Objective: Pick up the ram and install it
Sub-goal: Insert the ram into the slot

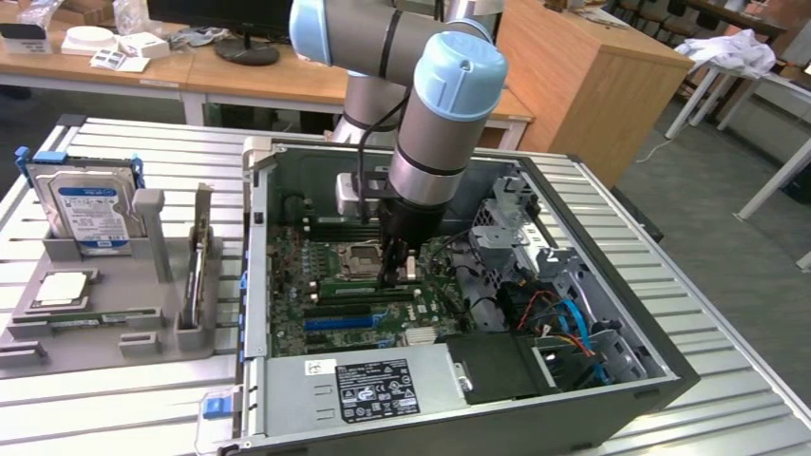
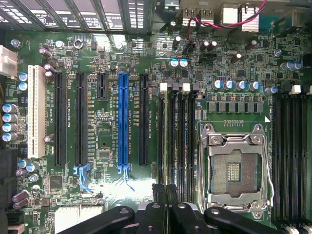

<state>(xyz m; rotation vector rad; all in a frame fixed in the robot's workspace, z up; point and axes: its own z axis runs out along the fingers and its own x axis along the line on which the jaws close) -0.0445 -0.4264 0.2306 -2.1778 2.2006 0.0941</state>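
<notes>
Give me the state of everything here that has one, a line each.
computer case: open, side panel off.
CPU socket: empty.
blue expansion slot: empty.
ram: on edge among the memory slots; seating unclear.
pincer: low over the ram's end.
hard drive: upright in its grey holder.

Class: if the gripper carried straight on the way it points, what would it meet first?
Most likely the black memory slots beside the CPU socket, directly below the gripper; its height above them is unclear.
</notes>
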